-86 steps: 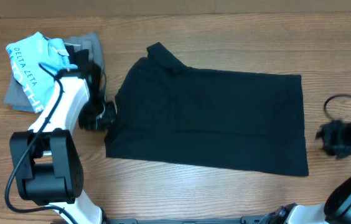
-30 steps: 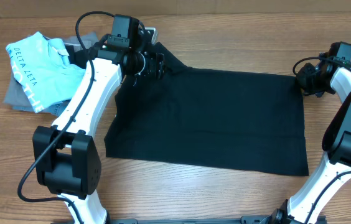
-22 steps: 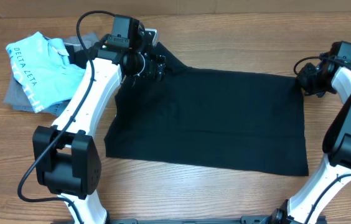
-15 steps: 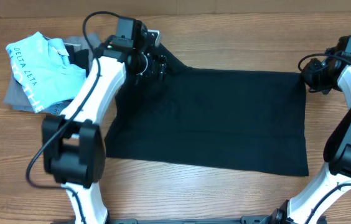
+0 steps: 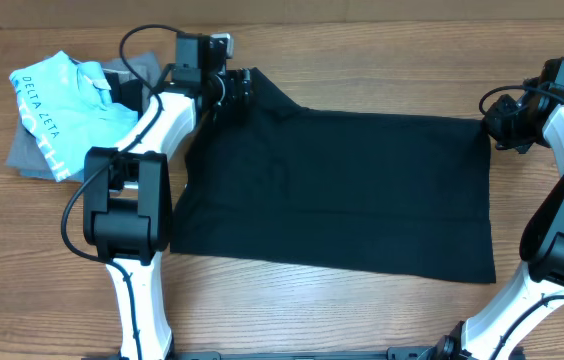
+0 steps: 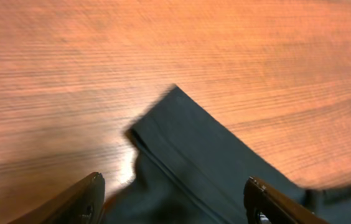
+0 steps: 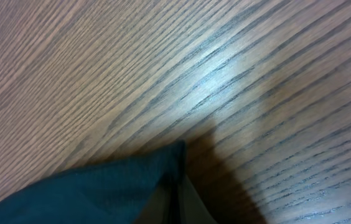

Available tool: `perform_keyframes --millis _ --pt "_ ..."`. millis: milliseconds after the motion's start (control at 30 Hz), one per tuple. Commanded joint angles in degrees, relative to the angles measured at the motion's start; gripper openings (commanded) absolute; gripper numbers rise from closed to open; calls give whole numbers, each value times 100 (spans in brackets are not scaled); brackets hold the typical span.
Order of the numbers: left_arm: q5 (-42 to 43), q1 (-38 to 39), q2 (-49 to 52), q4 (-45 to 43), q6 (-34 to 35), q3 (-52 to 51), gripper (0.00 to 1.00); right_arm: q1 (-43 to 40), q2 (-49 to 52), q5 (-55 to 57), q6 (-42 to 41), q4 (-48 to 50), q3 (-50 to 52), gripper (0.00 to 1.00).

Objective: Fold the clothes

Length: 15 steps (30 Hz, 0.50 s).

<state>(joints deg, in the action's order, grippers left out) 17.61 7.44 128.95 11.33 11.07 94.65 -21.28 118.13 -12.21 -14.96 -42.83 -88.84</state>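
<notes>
- Looks like a robot lab / test bench, not a home.
- Plain wood-grain table (image 5: 362, 310) fills the overhead view; wrist cams show the same grain close up.
- 2 white-and-black robot arms w/ black joints stand at the near edge: left arm (image 5: 122, 215), right arm (image 5: 562, 235). Both reach to the far side.
- Black garment (image 5: 342, 190) laid flat mid-table, like a test piece.
- Far left: light blue shirt (image 5: 57, 110) w/ dark lettering, lying on grey garments (image 5: 27, 155), like spare samples.
- Even, flat lighting w/ soft glare on the wood.
</notes>
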Motion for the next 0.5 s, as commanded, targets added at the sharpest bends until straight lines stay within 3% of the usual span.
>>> perform_keyframes --millis 0,400,467 --pt "-17 -20 264 -302 149 87 72 17 -136 -28 -22 0 -105 4" --pt "-179 15 833 -1025 376 87 65 17 -136 -28 -22 -59 -105 4" --pt "-179 17 861 -1091 376 87 60 17 -136 -28 -22 -94 -105 4"
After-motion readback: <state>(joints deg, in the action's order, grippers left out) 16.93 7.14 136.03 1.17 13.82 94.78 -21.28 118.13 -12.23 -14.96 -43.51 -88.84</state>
